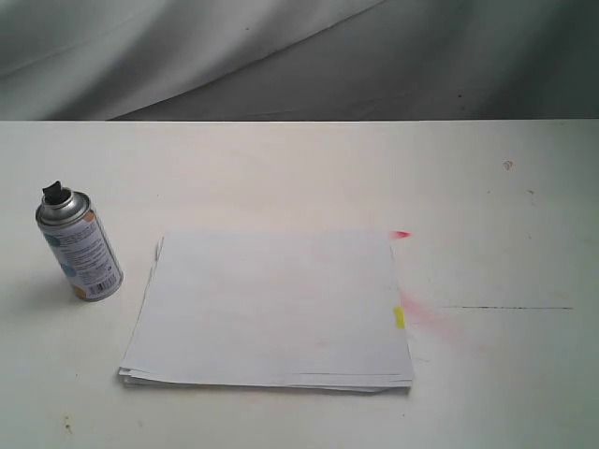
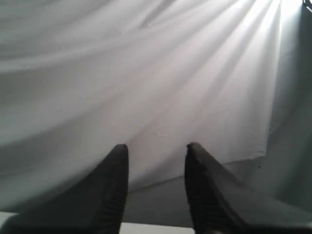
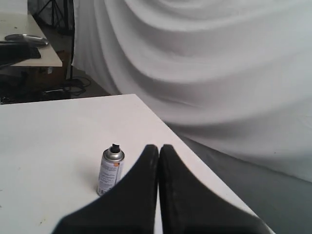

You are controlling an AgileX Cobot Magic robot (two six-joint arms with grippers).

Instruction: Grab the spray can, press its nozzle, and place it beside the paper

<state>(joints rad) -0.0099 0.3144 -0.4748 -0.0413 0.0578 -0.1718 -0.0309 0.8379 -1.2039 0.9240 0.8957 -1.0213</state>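
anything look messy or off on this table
Yes: pink-red smudges stain the table just off the right edge of the paper in the exterior view, like stray spray. Its sheets are fanned unevenly at the left and bottom. The spray can stands upright and looks intact.

I log: white tabletop (image 1: 281, 168), lightly scuffed, a thin dark line (image 1: 505, 308) toward its right; draped pale cloth (image 1: 187, 47) behind it; second table (image 3: 51, 56) farther off.

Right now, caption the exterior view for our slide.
Upright spray can stands left of the paper on a white table.
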